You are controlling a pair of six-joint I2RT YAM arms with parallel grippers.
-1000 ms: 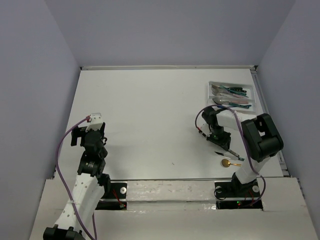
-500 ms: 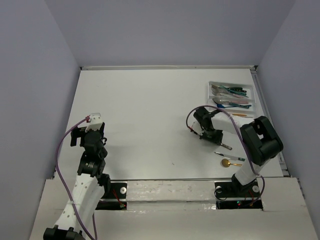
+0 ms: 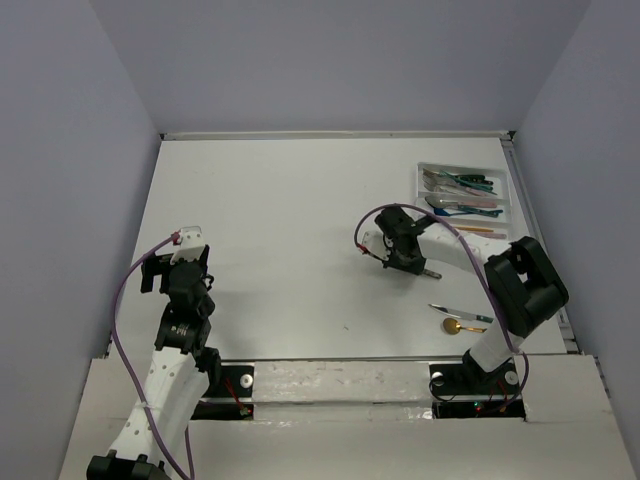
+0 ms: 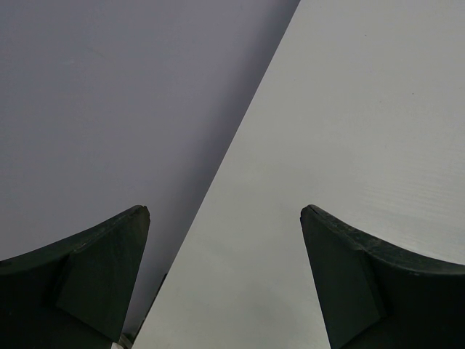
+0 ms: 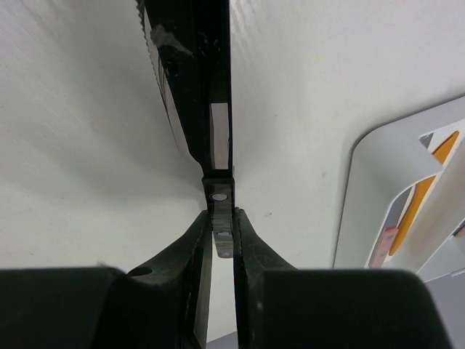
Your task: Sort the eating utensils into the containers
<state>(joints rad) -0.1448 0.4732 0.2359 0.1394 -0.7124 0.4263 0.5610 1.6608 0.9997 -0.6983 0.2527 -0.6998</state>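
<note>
The right gripper (image 5: 220, 222) is clamping the tail end of a black-handled knife with a serrated blade (image 5: 207, 80), keeping it over the white table (image 3: 280, 220) – near the white rectangular plastic cutlery tray (image 3: 418, 180) (several utensils are lying in it), not inside. A slim teal-handled utensil (image 3: 462, 313) and a gold spoon (image 3: 452, 325) are lying side by side on the table, apart from the tray. The left gripper (image 4: 225, 214) is standing with fingers spread, empty

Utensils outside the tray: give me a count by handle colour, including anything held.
Black-handled utensil, in the right gripper: 1
Blue-handled utensil, lying loose: 1
Gold spoon, lying loose: 1
Total: 3
</note>
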